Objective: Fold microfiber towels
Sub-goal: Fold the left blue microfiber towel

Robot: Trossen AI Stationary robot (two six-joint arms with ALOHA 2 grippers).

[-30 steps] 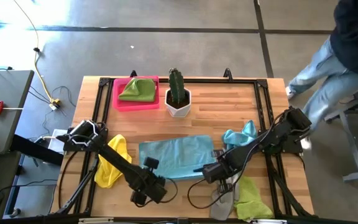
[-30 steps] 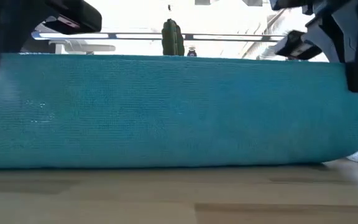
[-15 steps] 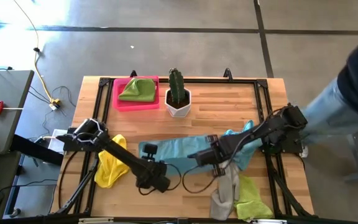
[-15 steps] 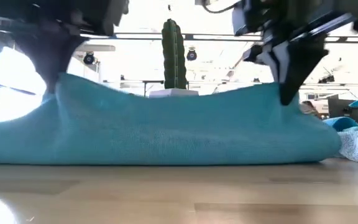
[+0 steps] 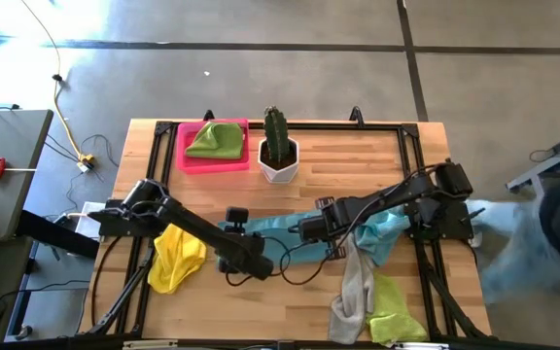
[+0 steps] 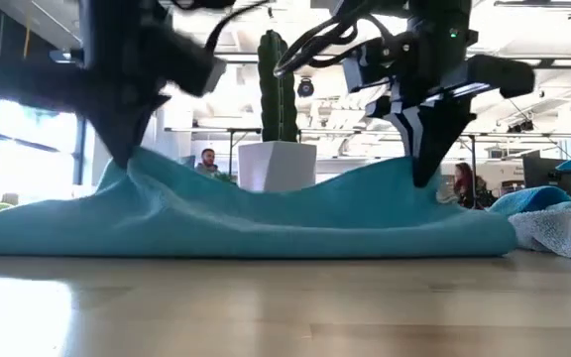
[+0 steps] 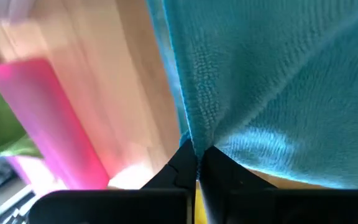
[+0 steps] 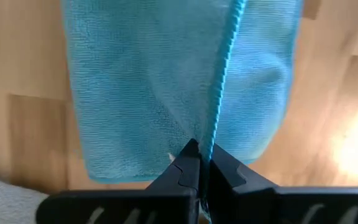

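Observation:
A light blue microfiber towel (image 5: 265, 228) lies mid-table. Its lower layer rests flat on the wood (image 6: 266, 233), and its upper layer rises to two peaks. My left gripper (image 5: 229, 231) is shut on the left peak (image 6: 127, 164) and my right gripper (image 5: 307, 233) on the right peak (image 6: 416, 169). Other towels lie loose: a yellow one (image 5: 175, 255), a second light blue one (image 5: 385, 228), a grey one (image 5: 355, 292) and a lime green one (image 5: 394, 309). Another green one (image 5: 217, 139) sits in the pink tray (image 5: 185, 160). My left gripper pinches the towel's hemmed edge (image 7: 191, 140) between its two fingers, at the left end of the upper layer. The fingers slant down from the near right. That end is lifted off the lower layer and the cloth slopes down from it. My right gripper pinches the hemmed edge (image 8: 216, 134) between its two fingers, at the right end of the upper layer. The fingers point down from above. The edge stands up from the fingers' grip, and the lower layer (image 8: 135, 93) lies flat on the table beneath.
A cactus in a white pot (image 5: 278, 156) stands just beyond the towel toward the far edge, next to the pink tray. A black frame (image 5: 397, 126) runs around the tabletop. A person (image 5: 552, 224) moves beside the table's right side.
Both grippers have carried the towel's near edge toward the table's far edge and a little down. The towel, which hung like a curtain near the front, now lies folded over itself. Its lower layer has stayed on the table. Both grippers have stayed shut.

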